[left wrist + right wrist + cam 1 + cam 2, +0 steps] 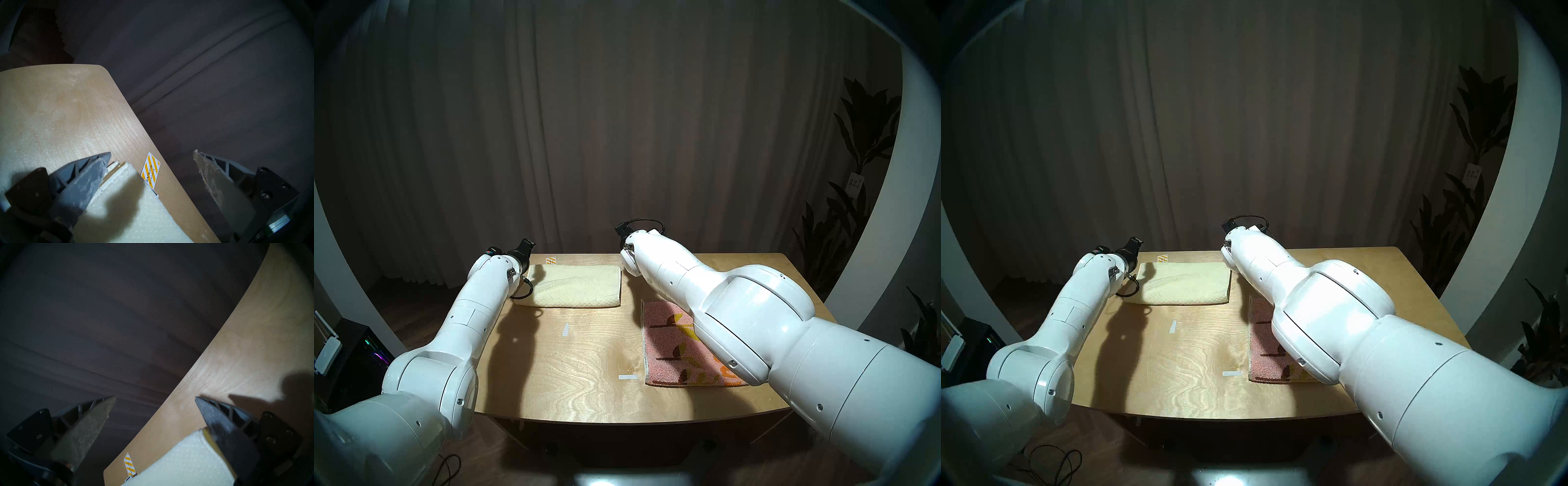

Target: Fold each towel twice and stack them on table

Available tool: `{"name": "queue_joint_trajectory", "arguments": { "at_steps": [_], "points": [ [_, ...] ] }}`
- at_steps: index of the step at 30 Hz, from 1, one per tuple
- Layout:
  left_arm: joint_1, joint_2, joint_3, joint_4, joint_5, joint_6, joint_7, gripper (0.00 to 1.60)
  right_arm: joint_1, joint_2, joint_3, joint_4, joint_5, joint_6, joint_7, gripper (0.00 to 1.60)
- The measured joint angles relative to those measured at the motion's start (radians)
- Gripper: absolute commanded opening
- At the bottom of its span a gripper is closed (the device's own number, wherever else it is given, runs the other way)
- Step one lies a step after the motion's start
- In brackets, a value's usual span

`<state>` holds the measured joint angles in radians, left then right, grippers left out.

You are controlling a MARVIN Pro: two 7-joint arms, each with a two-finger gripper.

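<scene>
Plywood table (578, 380) fills the lower middle of the head views, its far edge against the dark curtain. Two towels lie on it, well apart. Largest is the pink towel (667, 342) at lower right, flat and partly hidden under the right arm; whether it has been folded at all I cannot tell. Smaller is the cream towel (575, 286) at upper left near the far edge, lying as a neat oblong with doubled layers showing at its end, so it looks folded at least once.

Both grippers hang by that cream towel's two far corners. The left fingers (100, 171) stand wide apart, holding nothing, one over the towel's corner and the other out past the table edge. The right fingers (219, 422) are just as wide and empty, one tip just beside the towel's rolled corner.

My reading: the cream towel has been let go after a fold. Next comes either its second fold, gripping one short end and carrying it over the other, or a start on the pink towel. A striped sticker (150, 170) sits just beside the cream towel.
</scene>
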<state>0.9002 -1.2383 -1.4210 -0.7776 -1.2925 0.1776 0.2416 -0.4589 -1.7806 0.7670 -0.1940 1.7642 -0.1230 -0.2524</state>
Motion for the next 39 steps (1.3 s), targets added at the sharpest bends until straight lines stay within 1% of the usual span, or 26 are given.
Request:
{"name": "queue_joint_trajectory", "arguments": {
  "at_steps": [21, 39],
  "points": [
    [0.083, 0.04, 0.064, -0.127, 0.079, -0.058, -0.033, 1.6, -0.039, 0.061, -0.119, 0.013, -0.105, -0.041, 0.048, 1.6],
    [0.185, 0.082, 0.119, -0.208, 0.145, -0.102, -0.049, 1.6, -0.059, 0.107, -0.216, 0.013, -0.192, -0.083, 0.102, 1.6]
  ]
}}
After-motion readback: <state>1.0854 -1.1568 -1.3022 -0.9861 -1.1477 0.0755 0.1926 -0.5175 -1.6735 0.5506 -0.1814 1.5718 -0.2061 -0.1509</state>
